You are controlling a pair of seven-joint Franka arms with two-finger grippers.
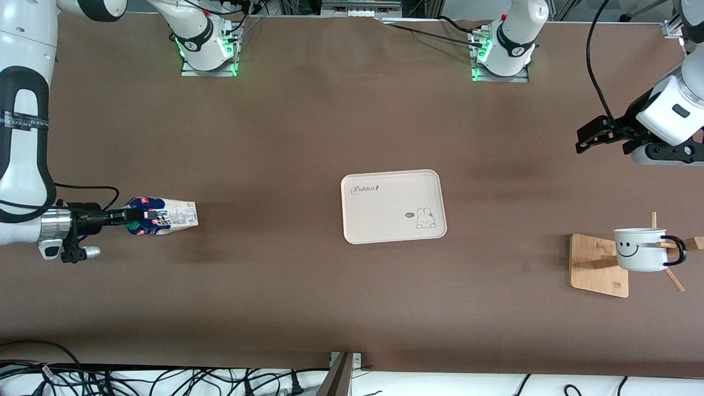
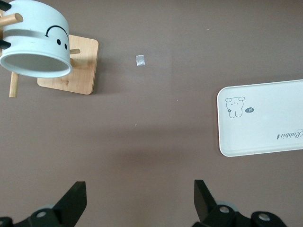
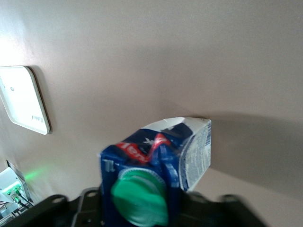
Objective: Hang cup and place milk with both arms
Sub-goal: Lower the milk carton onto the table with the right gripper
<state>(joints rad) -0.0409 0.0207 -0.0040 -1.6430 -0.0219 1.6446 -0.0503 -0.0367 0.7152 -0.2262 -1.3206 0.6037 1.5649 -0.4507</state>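
The small milk carton with dark blue top, round green cap and white printed sides stands upright toward the right arm's end of the table, well apart from the cream rectangular tray. Only the right wrist view shows the cap plainly. The right gripper clasps the carton's top. The white smiley mug hangs on the wooden peg rack. The left gripper has its fingers spread and holds nothing, above the table.
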